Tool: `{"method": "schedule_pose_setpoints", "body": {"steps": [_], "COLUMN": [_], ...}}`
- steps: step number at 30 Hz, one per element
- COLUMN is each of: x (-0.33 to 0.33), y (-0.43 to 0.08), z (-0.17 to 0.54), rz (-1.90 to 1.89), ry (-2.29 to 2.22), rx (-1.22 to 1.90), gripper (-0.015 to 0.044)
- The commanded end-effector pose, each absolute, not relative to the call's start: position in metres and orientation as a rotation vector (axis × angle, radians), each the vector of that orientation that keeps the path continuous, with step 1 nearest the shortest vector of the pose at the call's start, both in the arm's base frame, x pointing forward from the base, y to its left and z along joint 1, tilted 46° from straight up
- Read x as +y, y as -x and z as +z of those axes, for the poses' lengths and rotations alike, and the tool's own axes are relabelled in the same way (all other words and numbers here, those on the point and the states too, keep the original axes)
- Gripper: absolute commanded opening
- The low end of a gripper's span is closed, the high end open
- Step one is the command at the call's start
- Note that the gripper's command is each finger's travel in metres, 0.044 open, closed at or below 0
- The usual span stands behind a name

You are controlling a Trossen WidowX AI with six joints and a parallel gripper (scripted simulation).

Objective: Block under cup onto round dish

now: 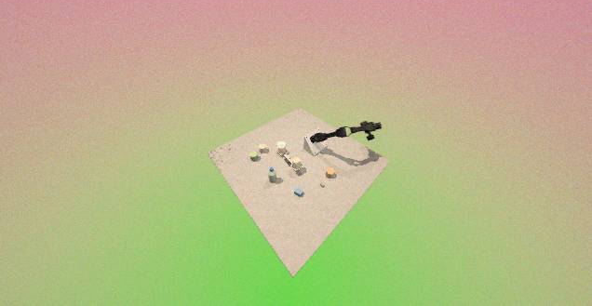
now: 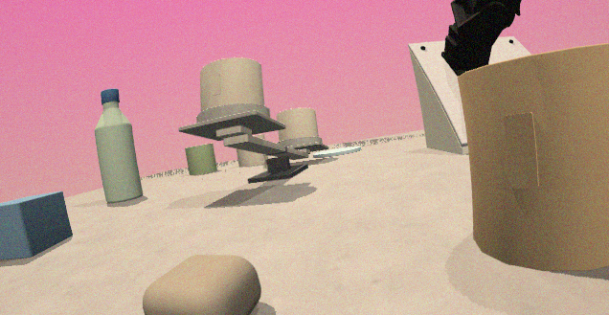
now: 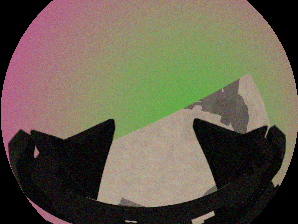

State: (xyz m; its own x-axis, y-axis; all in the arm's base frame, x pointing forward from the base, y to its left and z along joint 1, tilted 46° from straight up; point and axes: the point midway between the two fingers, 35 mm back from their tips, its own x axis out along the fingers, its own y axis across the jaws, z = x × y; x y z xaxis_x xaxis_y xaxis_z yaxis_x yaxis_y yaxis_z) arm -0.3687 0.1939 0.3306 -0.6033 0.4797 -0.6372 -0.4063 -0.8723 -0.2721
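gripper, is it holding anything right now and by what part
Nothing is held. The gripper is open, with only bare table surface and background showing between its fingers, and it is off to the side, away from both cups.

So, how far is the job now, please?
Nothing looks done yet. Both cups, the near one and the far one, stand on the balance, and the round dish has no block. The gripper is open and holds nothing, away from the cups. Choosing a cup, lifting, placing and retreating all remain.
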Motion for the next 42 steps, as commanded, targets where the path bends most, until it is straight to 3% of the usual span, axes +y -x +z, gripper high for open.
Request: {"method": "schedule_pose_setpoints", "body": {"steps": [1, 9, 24, 34, 42], "x": [0.195, 0.251, 0.356, 0.386, 0.389], "y": [0.368, 0.326, 0.182, 0.076, 0.034], "z": [0.33, 0.319, 0.314, 0.31, 0.31], "rz": [2.435, 2.309, 1.97, 1.75, 1.656], "ry": [1.009, 1.014, 0.889, 0.803, 0.752], "rx": [-0.134, -0.033, 0.166, 0.265, 0.301], "gripper": [0.0426, 0.044, 0.044, 0.044, 0.044]}}
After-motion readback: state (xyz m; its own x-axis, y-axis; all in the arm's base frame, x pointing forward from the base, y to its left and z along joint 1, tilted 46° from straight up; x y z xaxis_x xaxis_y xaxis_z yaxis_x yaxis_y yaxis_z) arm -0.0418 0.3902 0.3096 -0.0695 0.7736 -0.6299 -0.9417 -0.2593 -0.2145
